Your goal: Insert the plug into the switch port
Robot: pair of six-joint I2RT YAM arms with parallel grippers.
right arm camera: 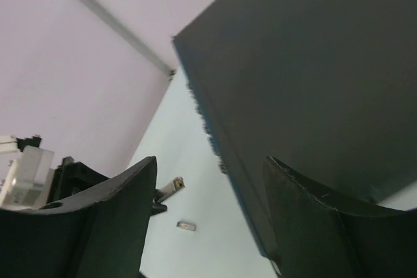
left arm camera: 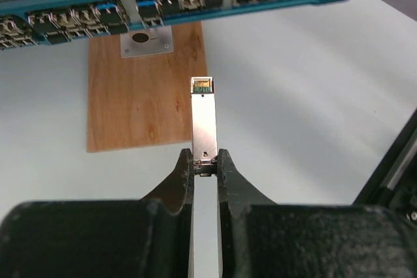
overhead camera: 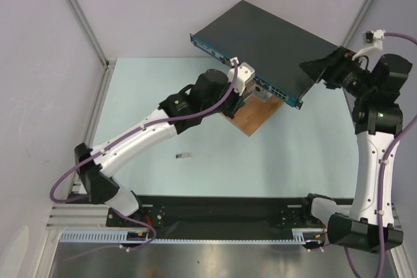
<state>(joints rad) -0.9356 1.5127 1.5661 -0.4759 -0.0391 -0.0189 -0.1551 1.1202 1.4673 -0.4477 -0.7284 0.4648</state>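
Black matte fingers (left arm camera: 179, 183) of the left gripper (left arm camera: 205, 161) fill the bottom of the left wrist view. They are curved, taper to blunt tips, and are clenched on the rear end of the plug (left arm camera: 203, 118). The plug is a slim rectangular bar of silvery brushed metal, and its open far end shows green and orange contacts. It sticks straight out from the jaws toward the switch (left arm camera: 163, 4). Its tip is over the right edge of the board (left arm camera: 146, 96), short of the ports and touching nothing.

The board is a flat rectangle of brown wood with visible grain, lying on the pale, smooth table (left arm camera: 313, 96). At its far end sits a small silver plate (left arm camera: 146, 41) with a round hole, just below the switch's front.

The switch is a large, flat box of dark grey metal. Its narrow blue front is lined with rows of small square ports, some with brighter blue tabs. From the top view it sits at an angle at the far side of the table, front toward the left arm, with its front edge over the board's far end.

A small metal piece (overhead camera: 185, 155) lies loose on the table beside the left arm, well apart from the switch.

At the switch's right end, the right gripper (right arm camera: 212, 161) has broad black wedge-shaped fingers, spread wide and gripping nothing.
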